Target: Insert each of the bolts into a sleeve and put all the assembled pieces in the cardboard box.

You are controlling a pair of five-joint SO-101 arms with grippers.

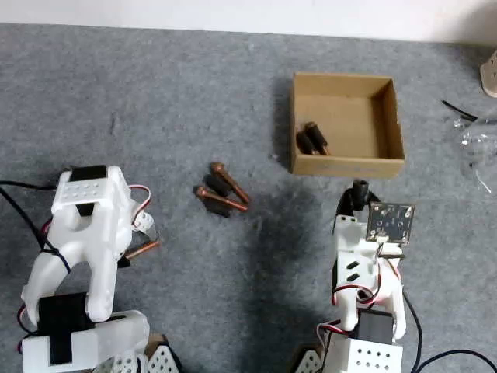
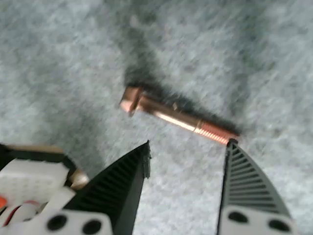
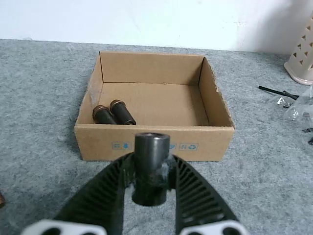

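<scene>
clamping a sleeve (image 3: 151,147), right hand (image 3: 150,165) faces the cardboard box (image 3: 151,134); left hand (image 2: 188,144) gapes over a bolt (image 2: 176,117).

The grey, felt-covered table (image 1: 194,93) is evenly lit, and soft shadows are cast on it. A plain white wall (image 3: 146,19) is seen behind its far edge. At the right side, a beige plastic piece with triangular cut-outs (image 3: 304,51), crumpled clear plastic film (image 1: 475,144) and a thin black cable (image 3: 275,90) are seen.
</scene>
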